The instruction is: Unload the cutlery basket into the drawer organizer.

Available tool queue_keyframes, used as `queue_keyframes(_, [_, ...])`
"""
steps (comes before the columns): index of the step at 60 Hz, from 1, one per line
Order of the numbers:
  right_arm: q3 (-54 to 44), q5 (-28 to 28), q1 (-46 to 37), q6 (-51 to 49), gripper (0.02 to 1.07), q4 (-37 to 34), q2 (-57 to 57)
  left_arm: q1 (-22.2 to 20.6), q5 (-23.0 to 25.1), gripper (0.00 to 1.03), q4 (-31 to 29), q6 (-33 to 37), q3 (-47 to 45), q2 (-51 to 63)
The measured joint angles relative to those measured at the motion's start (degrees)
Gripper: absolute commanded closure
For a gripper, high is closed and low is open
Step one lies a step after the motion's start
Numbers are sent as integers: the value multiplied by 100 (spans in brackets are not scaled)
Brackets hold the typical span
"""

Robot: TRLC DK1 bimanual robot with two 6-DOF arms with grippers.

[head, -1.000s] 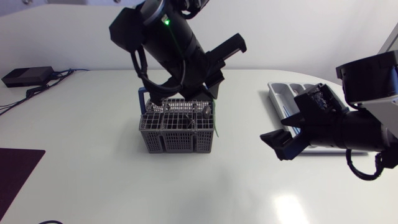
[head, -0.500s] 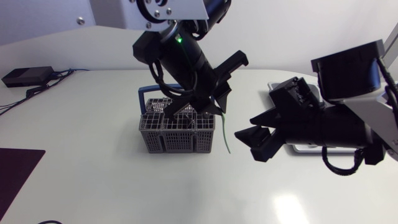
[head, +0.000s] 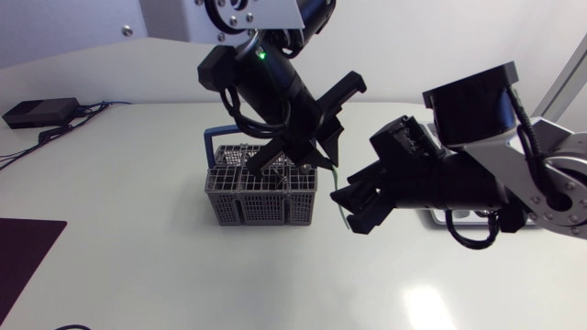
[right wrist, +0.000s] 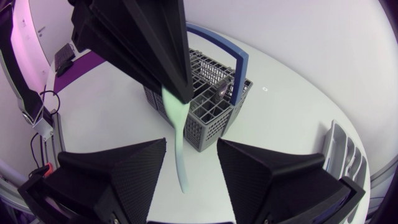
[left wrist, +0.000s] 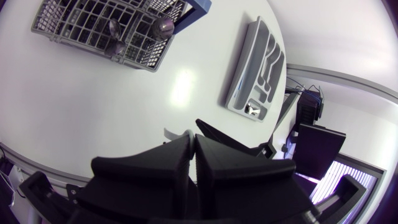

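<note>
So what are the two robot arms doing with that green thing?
The left hand pinches a pale green utensil by its top, holding it up beside the cutlery basket. The right hand is open, and the utensil dangles between its fingers, not gripped. It looks like a handover. Spoons wait in the basket; the drawer organizer lies further off.

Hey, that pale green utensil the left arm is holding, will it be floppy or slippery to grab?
Probably light: the green utensil looks thin and plastic. It hangs nearly straight from the left gripper, so it is likely fairly stiff. Its smooth, narrow shaft may pivot when pinched.
</note>
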Motion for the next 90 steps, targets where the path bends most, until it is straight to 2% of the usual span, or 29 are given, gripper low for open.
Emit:
queue_keyframes(7, [22,22,76,0,63,50,118,44,46,100,0,-2,0,0])
queue_keyframes(10, [22,50,114,0,63,122,153,59,50,100,0,-2,0,0])
queue_keyframes(15, [22,74,149,-2,78,179,168,74,87,100,0,-2,0,0])
queue_keyframes(20, [22,111,192,-2,87,271,173,74,109,100,-2,-4,0,0])
queue_keyframes(24, [22,155,223,-4,101,295,175,74,131,100,-2,-31,0,0])
queue_keyframes(36, [22,177,260,-9,101,304,184,81,129,98,-4,-42,0,0])
queue_keyframes(42, [22,197,260,-9,101,302,184,81,195,84,-9,-57,0,0])
queue_keyframes(44, [22,197,260,-9,101,302,184,85,238,83,-9,-68,0,0])
queue_keyframes(50, [22,192,258,-9,101,295,184,85,326,60,-24,-68,0,-2])
queue_keyframes(55, [22,120,254,-26,101,271,184,109,348,53,-20,-68,0,-2])
queue_keyframes(58, [22,76,234,-35,101,256,184,138,361,41,-20,-68,0,-9])
queue_keyframes(67, [15,-144,90,-96,101,111,151,310,367,23,22,-68,0,-90])
queue_keyframes(90, [-140,-807,-938,-809,101,-516,-243,846,304,12,24,-63,195,-273])
